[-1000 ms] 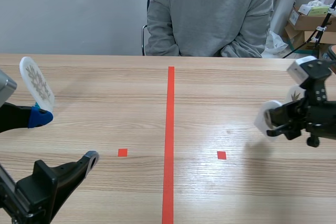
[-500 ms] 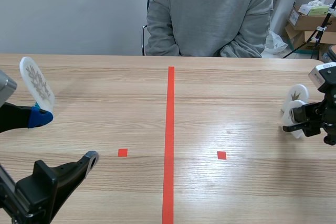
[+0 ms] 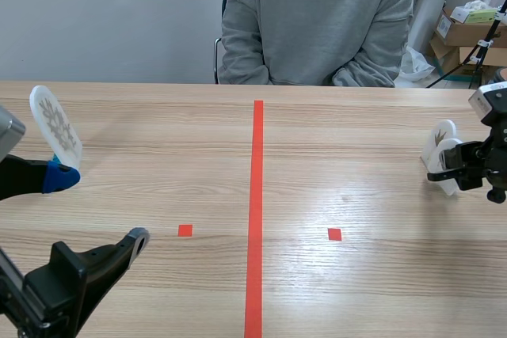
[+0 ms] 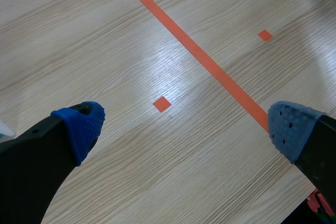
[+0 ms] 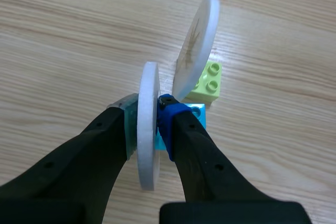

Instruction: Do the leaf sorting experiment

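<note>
Right now my right fingers (image 5: 167, 119) are clenched on a white round disc (image 5: 148, 171) held on edge, just beside a leaf-printed white disc (image 5: 197, 45) standing tilted in a lime-green toy brick (image 5: 208, 83) on the wooden table (image 5: 63, 35). My left fingers (image 4: 79, 124) hang spread apart, holding nothing.

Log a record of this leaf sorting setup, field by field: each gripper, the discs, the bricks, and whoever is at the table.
left gripper: open, holding nothing, above the table
right gripper: shut on a white disc held on edge
leaf disc: tilted, foot at the lime-green brick
blue brick: against the lime-green one, beneath the right gripper
far disc: leaf-printed, upright by the left gripper, base hidden
person: seated across the table, grey sweatshirt
</note>
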Robot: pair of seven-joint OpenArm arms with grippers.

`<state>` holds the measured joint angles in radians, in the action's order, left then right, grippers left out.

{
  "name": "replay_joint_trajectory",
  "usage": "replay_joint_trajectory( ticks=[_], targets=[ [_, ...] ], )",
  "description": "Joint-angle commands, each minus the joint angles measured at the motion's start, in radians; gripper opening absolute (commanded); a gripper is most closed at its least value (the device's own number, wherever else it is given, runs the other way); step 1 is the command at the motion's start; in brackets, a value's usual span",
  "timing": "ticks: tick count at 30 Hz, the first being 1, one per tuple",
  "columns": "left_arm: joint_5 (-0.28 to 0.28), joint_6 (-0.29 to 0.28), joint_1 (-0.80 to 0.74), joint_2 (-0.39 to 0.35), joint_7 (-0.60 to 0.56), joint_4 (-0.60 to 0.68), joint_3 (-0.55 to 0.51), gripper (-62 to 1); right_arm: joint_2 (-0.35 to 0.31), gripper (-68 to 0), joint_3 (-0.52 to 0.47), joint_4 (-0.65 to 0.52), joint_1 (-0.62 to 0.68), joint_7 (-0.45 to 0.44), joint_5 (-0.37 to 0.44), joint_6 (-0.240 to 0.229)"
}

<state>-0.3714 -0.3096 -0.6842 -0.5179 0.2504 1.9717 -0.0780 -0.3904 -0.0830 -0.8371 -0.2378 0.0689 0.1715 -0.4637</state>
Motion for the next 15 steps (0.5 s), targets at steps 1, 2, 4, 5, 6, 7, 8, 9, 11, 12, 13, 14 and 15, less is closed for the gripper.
replay_joint_trajectory(
  ticks=[1,2,4,5,6,7,8,9,11,12,13,14,15],
  targets=[
    [-0.007,0.0,0.003,0.008,-0.013,0.006,-0.003,1.4,-0.017,-61.9,0.005,-0.026,-0.005,-0.007,0.007,0.0],
    [-0.007,0.0,0.003,0.008,-0.013,0.006,-0.003,1.4,-0.017,-60.5,0.005,-0.026,-0.002,-0.005,0.007,0.0],
    [-0.007,0.0,0.003,0.008,-0.013,0.006,-0.003,1.4,-0.017,-51.9,0.005,-0.026,0.003,-0.004,0.007,0.001],
    [-0.007,0.0,0.003,0.008,-0.013,0.006,-0.003,1.4,-0.017,-46.6,0.005,-0.026,0.005,-0.005,0.007,0.001],
    [-0.007,0.0,0.003,0.008,-0.013,0.006,-0.003,1.4,-0.017,-41.6,0.005,-0.026,0.007,-0.004,0.007,0.001],
    [-0.007,0.0,0.003,0.008,-0.013,0.006,-0.003,1.4,-0.017,-38.4,0.005,-0.026,0.009,-0.005,0.007,0.0],
    [-0.007,0.0,0.003,0.008,-0.013,0.006,-0.003,1.4,-0.017,-36.3,0.005,-0.026,0.011,-0.005,0.007,0.001],
    [-0.007,0.0,0.003,0.008,-0.013,0.006,-0.003,1.4,-0.017,-35.1,0.005,-0.026,0.011,-0.005,0.007,0.001],
    [-0.007,0.0,0.003,0.008,-0.013,0.006,-0.003,1.4,-0.017,-32.0,0.005,-0.026,0.011,-0.005,0.007,0.0],
    [-0.007,0.0,0.003,0.008,-0.013,0.006,-0.003,1.4,-0.017,-28.9,0.005,-0.026,0.011,-0.005,0.007,0.0],
    [-0.007,0.0,0.003,0.008,-0.013,0.006,-0.003,1.4,-0.017,-24.2,0.005,-0.026,0.011,-0.005,0.007,0.0],
    [-0.007,0.0,0.003,0.008,-0.013,0.006,-0.003,1.4,-0.017,-17.9,0.005,-0.026,0.011,-0.004,0.007,0.0],
    [-0.007,0.0,0.003,0.008,-0.013,0.006,-0.003,1.4,-0.017,-10.4,0.005,-0.026,0.011,-0.004,0.007,0.0]
  ],
)
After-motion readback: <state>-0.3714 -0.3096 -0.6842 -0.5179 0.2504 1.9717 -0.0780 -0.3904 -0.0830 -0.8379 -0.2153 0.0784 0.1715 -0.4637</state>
